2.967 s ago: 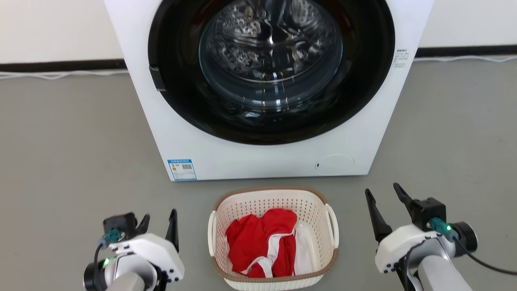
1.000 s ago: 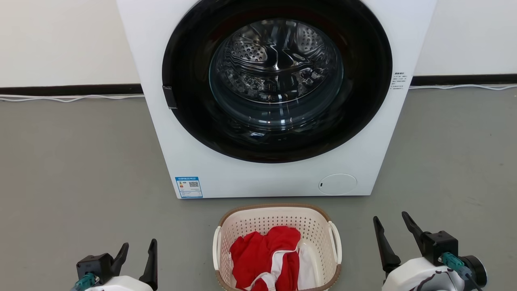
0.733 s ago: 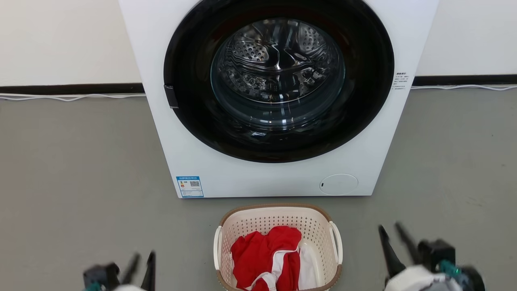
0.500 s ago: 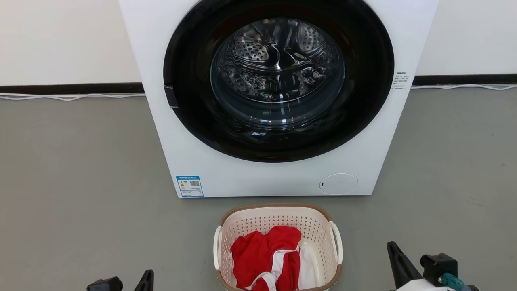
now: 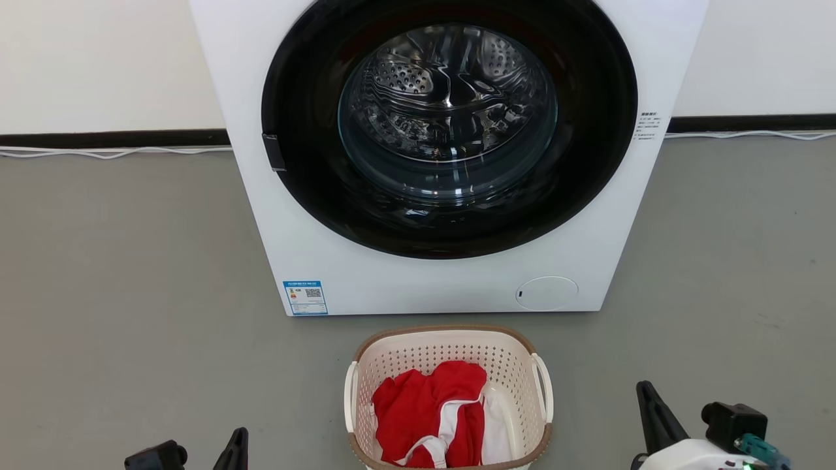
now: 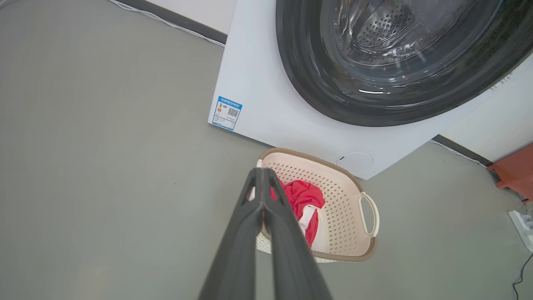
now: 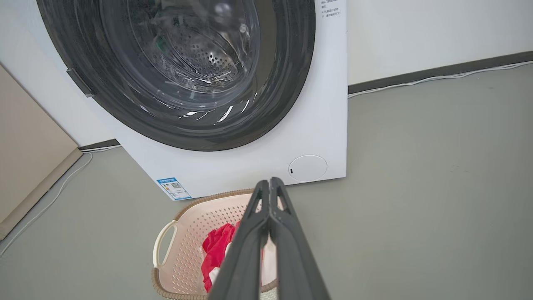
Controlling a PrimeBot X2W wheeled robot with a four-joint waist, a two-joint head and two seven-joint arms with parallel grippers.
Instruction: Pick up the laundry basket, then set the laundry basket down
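Both pincers sit lower in the head view than earlier and went from spread to closed. Left pincer [image 6: 262, 171] has its fingers pressed together on nothing, and so does the right pincer [image 7: 269, 182]. Laundry basket [image 5: 450, 331] stands on the grey floor [image 5: 130, 294] just in front of the washing machine [image 5: 444, 290], with a narrow strip of floor between its back rim and the machine's base. It lies between the two pincers, apart from both, and its white side handles are free. Inside it are a red garment [image 5: 424, 408] and a white cloth [image 5: 499, 418]. A blue label [image 5: 304, 297] at the machine's lower left front carries a QR code; its text is too small to read. The small print [image 5: 646, 125] right of the dark door ring is unreadable too. A round cap [image 5: 546, 293] sits at the lower right front. Open floor lies left and right of the basket. A white cable [image 5: 98, 153] runs along the black skirting at the wall. In the left wrist view an orange-red object [image 6: 514, 171] and a white power strip [image 6: 522, 225] sit far off past the machine. In the right wrist view a beige panel [image 7: 29, 166] stands on the machine's other side.
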